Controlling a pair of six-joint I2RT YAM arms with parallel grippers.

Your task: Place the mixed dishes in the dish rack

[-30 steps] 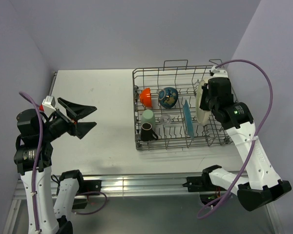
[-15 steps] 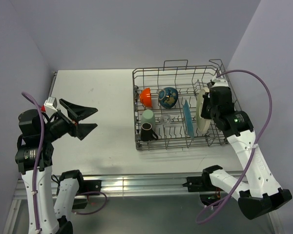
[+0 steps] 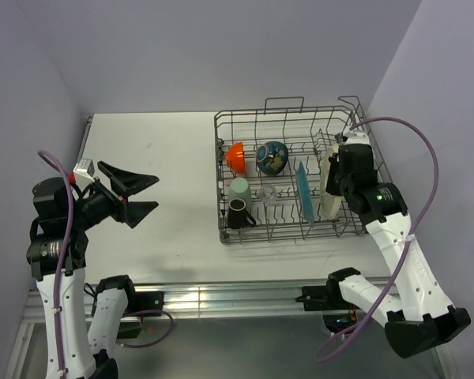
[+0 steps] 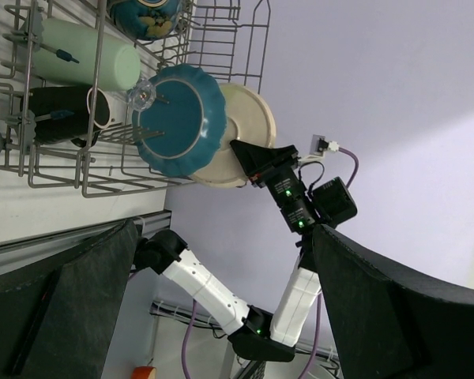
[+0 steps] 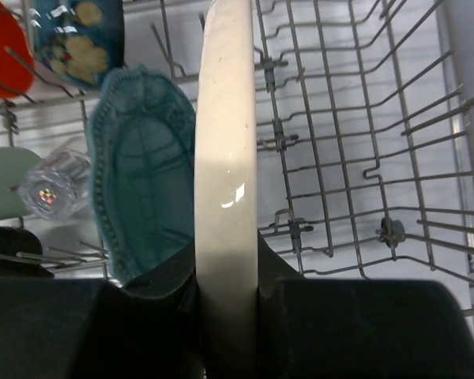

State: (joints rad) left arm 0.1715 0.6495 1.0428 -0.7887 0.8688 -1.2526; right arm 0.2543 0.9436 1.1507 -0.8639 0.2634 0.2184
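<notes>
The white table (image 3: 158, 158) is filling most of the top view. The grey wire dish rack (image 3: 284, 113) is sitting on its 3 o'clock half.

The left arm is hanging over the table's 9 o'clock edge, well apart from the rack. Its claw, the left gripper (image 3: 154, 190), is gaping wide with nothing between the fingers and pointing toward 3 o'clock.

The right arm is reaching in from 5 o'clock. The right gripper (image 3: 337, 178) is pinching narrowly on the rim of the cream plate (image 5: 225, 142), one finger on each face. That plate is standing upright on edge at the rack's 3 o'clock side. Whether its lower edge is resting between the tines, I cannot tell.

Just beside it, toward 9 o'clock, the teal scalloped plate (image 3: 302, 192) is standing on edge among the tines.

The blue bowl with cream flowers (image 3: 272, 157) is lying near the rack's 12 o'clock side. The orange bowl (image 3: 237, 156) is tipping on its side at 10 o'clock, just beside the blue one.

The pale green mug (image 3: 239, 189) is lying at the rack's 9 o'clock side. The dark brown mug (image 3: 237, 213) is sitting just beside it at 7 o'clock.

The small clear glass (image 3: 268, 193) is lying near the rack's centre, between the green mug and the teal plate.
</notes>
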